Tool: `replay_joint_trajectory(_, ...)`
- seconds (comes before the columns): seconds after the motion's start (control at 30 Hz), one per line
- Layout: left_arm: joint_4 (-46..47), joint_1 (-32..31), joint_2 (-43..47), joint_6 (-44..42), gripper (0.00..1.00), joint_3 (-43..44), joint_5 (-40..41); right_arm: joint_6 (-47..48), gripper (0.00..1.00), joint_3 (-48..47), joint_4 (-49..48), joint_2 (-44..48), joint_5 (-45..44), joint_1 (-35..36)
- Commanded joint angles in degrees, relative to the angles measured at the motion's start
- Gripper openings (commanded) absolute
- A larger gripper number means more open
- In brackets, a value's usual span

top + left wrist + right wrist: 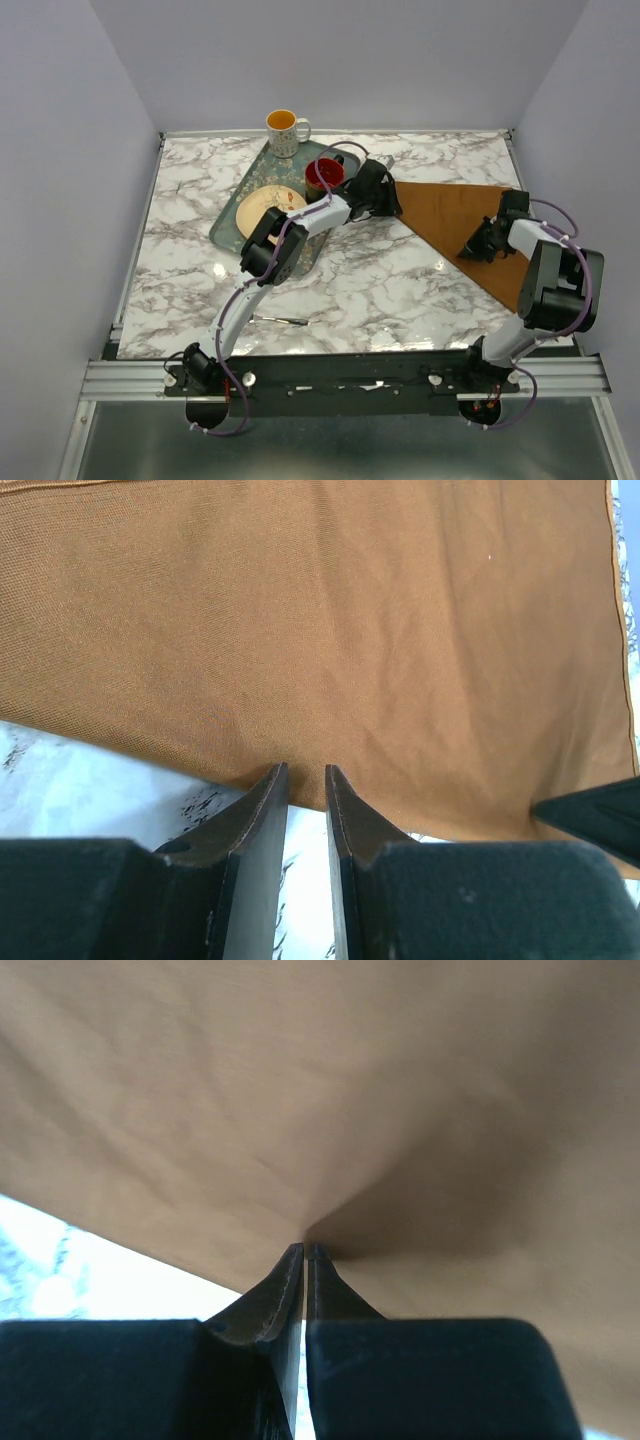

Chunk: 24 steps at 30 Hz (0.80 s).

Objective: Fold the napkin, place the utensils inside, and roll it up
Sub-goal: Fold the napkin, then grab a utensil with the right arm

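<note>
The rust-brown napkin (450,212) lies folded into a triangle on the right part of the marble table. At its left corner my left gripper (390,200) sits low. In the left wrist view its jaws (305,770) stand a narrow gap apart, their tips at the napkin (320,630) edge and bare table showing between them. My right gripper (472,248) is at the napkin's diagonal edge. In the right wrist view it (305,1248) is shut with its tips on the napkin (300,1090), which lies flat under them. One slim silvery utensil (282,319) lies near the table's front edge.
A dark green tray (228,215) at the back left holds a cream plate (262,207) and a red cup (325,174). A yellow-and-white mug (285,130) stands at the tray's far corner. The right gripper's fingertip (590,810) shows at the right of the left wrist view.
</note>
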<state>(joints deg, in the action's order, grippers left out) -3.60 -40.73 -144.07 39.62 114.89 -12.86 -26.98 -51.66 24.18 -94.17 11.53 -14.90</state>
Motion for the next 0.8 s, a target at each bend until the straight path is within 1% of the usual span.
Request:
replay_joint_trajectory(0.0,-2.91,0.21,-0.43,-1.29,0.3,3.23,-1.28,0.09,0.13,1.82,4.02,5.48,-7.65,-0.4)
replay_joint_trajectory(0.03,-2.56,-0.05,0.1,-1.21,0.3,2.8,-1.64,0.0,0.14,1.91,4.2,7.66,-9.14,-0.4)
replay_joint_trajectory(0.13,-2.29,-0.4,1.86,-0.6,0.31,3.05,-2.34,-0.88,0.15,1.13,5.6,9.7,-11.17,-0.4)
replay_joint_trajectory(0.23,-0.72,-0.58,2.83,1.07,0.31,2.97,-2.96,-3.07,0.15,1.03,7.63,11.02,-15.03,-1.18)
replay_joint_trajectory(0.3,0.6,-0.67,2.39,2.48,0.32,3.06,-3.74,-5.96,0.15,2.96,8.77,12.25,-16.27,-4.08)
replay_joint_trajectory(0.33,1.56,-0.58,1.87,3.09,0.32,3.93,-4.27,-7.19,0.14,3.84,9.21,12.95,-18.36,-5.39)
replay_joint_trajectory(0.43,2.62,-0.23,-1.64,6.16,0.32,6.21,-6.11,-11.42,0.12,8.49,9.48,16.73,-19.18,-12.85)
replay_joint_trajectory(0.47,3.24,0.03,-3.04,7.22,0.32,6.4,-6.73,-11.86,0.11,9.46,9.56,17.52,-18.92,-16.45)
replay_joint_trajectory(0.53,5.96,0.13,-3.76,9.07,0.32,6.05,-7.18,-12.48,0.1,11.22,9.3,20.16,-20.92,-18.06)
replay_joint_trajectory(0.63,6.41,0.21,-4.38,9.69,0.32,5.96,-6.74,-14.32,0.06,13.86,9.39,24.02,-24.34,-19.82)
replay_joint_trajectory(0.73,6.41,0.56,-4.55,10.74,0.31,5.7,-5.69,-16.78,0.06,16.84,9.21,26.31,-24.71,-22.19)
replay_joint_trajectory(0.77,6.32,0.74,-4.9,11.09,0.31,5.61,-5.07,-17.22,0.06,17.55,9.13,26.49,-24.37,-23.93)
